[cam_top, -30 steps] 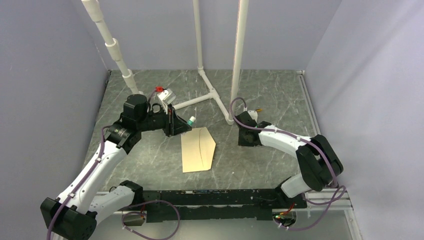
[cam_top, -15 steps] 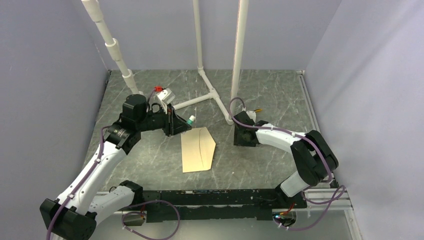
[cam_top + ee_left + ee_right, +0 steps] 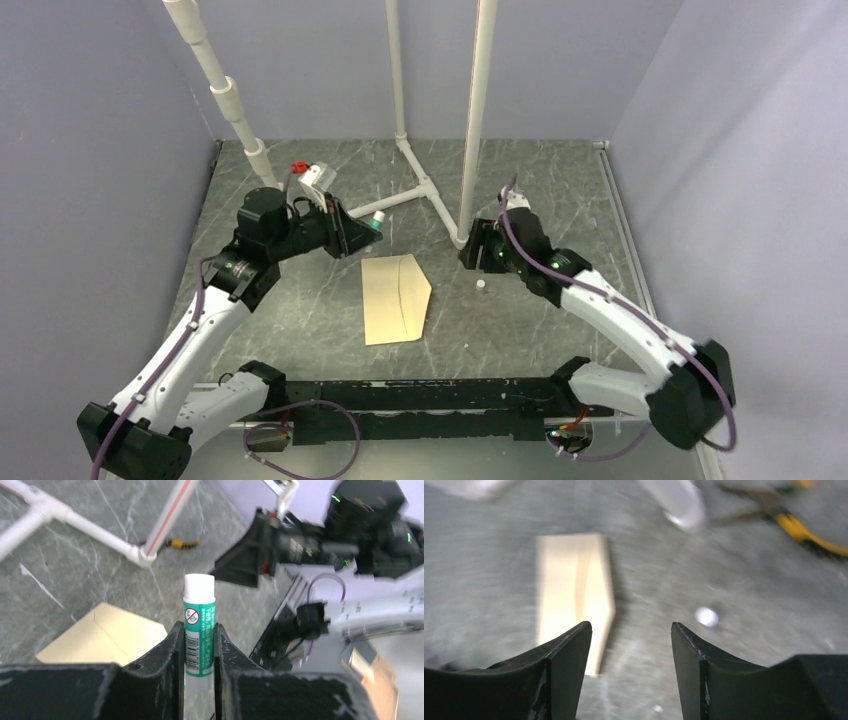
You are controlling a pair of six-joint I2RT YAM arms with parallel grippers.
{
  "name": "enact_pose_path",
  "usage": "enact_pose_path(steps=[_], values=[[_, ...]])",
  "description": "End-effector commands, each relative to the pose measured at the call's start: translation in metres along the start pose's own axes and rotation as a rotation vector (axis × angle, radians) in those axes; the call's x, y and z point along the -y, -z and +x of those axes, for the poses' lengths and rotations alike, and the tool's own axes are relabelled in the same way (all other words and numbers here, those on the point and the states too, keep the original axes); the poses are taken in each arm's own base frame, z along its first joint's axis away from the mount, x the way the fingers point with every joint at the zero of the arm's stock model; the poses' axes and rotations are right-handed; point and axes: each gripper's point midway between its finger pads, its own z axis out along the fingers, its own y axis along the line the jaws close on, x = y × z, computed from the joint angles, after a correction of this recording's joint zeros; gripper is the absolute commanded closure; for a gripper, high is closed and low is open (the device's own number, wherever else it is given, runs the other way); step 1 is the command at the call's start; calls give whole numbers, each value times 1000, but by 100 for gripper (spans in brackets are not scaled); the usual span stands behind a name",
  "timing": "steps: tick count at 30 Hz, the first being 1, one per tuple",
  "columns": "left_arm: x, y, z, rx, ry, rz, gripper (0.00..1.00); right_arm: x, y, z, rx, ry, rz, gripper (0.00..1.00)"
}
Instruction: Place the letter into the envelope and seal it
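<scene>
We judge sealing in hand: left gripper [image 3: 200, 645] clamps the glue stick [image 3: 199, 625] beside the envelope [image 3: 390, 300], flat on the table [image 3: 560, 190], letter unseen; right gripper [image 3: 630, 626] spread, empty; next we need glue along the flap [image 3: 418, 292].

Right end effector [image 3: 631, 630] now higher.

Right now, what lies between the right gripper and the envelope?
Only bare table separates the right gripper from the envelope. A small white cap-like piece lies just beside that stretch, to the envelope's right; top external and right wrist views show it.
</scene>
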Motion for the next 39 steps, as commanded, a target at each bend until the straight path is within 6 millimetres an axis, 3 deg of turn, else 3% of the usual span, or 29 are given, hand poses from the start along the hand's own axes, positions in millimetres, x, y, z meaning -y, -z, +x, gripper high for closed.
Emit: enact_pose_path(steps=[1, 5, 9, 12, 16, 20, 26, 31, 35, 39], values=[[20, 8, -78, 332, 139, 11, 97, -112, 76, -53, 280, 123, -582, 34], [31, 13, -104, 493, 301, 109, 98, -183, 143, -72, 492, 161, -897, 29], [35, 15, -117, 521, 362, 123, 98, -231, 158, -81, 566, 174, -941, 28], [40, 17, -120, 520, 370, 138, 98, -254, 151, -89, 567, 164, -915, 28], [41, 19, -118, 514, 371, 133, 97, -265, 133, -100, 586, 135, -793, 28], [37, 19, -115, 514, 376, 109, 97, -278, 134, -104, 635, 165, -757, 30], [37, 23, -117, 520, 358, 90, 98, -278, 122, -113, 674, 167, -631, 39], [37, 24, -114, 513, 355, 84, 98, -279, 120, -120, 701, 169, -598, 55], [37, 24, -111, 496, 339, 79, 98, -277, 122, -126, 722, 161, -582, 77], [37, 25, -105, 470, 312, 64, 96, -277, 128, -123, 746, 204, -615, 93]])
